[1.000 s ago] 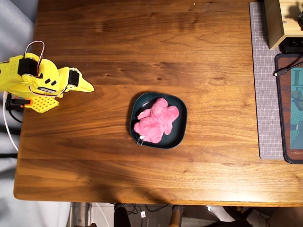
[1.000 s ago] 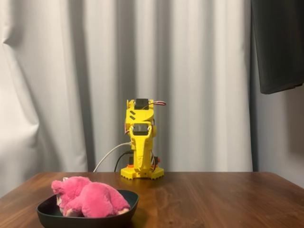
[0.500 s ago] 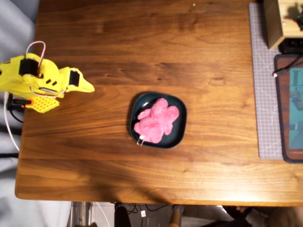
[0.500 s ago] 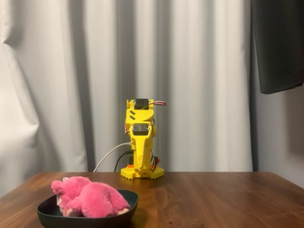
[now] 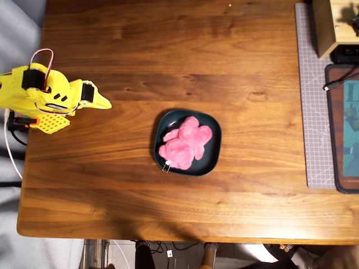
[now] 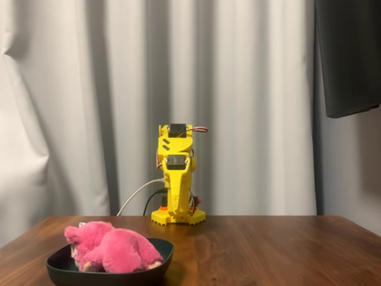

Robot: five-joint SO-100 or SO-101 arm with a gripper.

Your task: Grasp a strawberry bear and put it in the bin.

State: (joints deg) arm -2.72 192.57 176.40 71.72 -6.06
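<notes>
Nothing moved; arm folded, hand closed, empty.

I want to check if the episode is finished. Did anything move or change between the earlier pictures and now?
Nothing visibly changed. The bear still lies in the bin, and the arm stays folded at the table's edge with its gripper away from both and holding nothing.

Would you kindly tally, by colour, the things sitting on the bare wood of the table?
Pink: 0, the strawberry bear is in the bin
Dark teal: 1, the bin holding it
Yellow: 1, the arm
Total: 2
</notes>
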